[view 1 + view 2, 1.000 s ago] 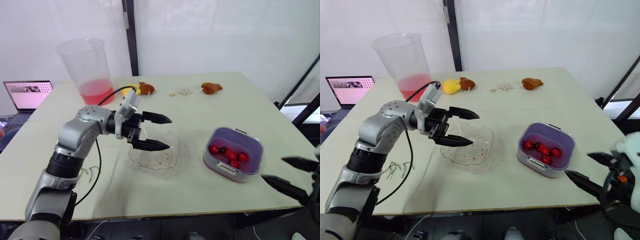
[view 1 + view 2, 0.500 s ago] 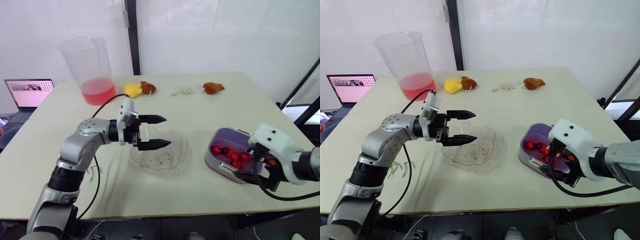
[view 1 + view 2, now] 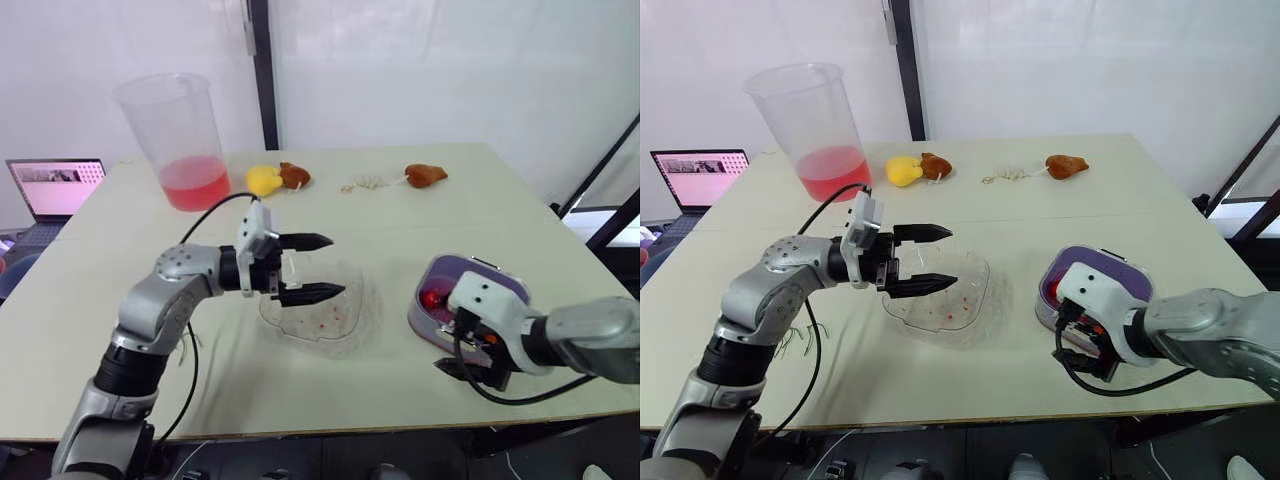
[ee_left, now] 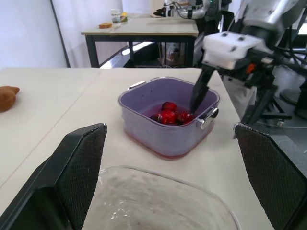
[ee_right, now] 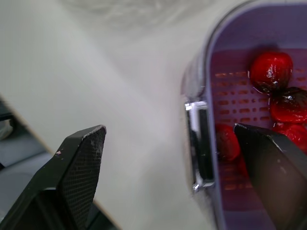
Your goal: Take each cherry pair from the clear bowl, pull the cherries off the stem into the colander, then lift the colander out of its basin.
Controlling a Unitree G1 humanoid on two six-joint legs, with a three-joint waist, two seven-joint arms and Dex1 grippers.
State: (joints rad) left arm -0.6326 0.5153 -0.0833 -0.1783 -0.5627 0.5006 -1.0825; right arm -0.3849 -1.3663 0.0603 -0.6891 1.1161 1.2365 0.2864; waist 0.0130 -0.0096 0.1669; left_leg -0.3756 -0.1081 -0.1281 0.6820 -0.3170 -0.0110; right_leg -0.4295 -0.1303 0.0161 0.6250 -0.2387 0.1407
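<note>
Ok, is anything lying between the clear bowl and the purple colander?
No. The stretch of table between the clear bowl and the colander is bare. This shows in the right eye view and the left wrist view.

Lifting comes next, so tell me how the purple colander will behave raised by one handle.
Probably light: the colander holds only a few cherries. Lifted by one metal handle, it may tilt, and the round cherries would likely roll to the low side.
</note>
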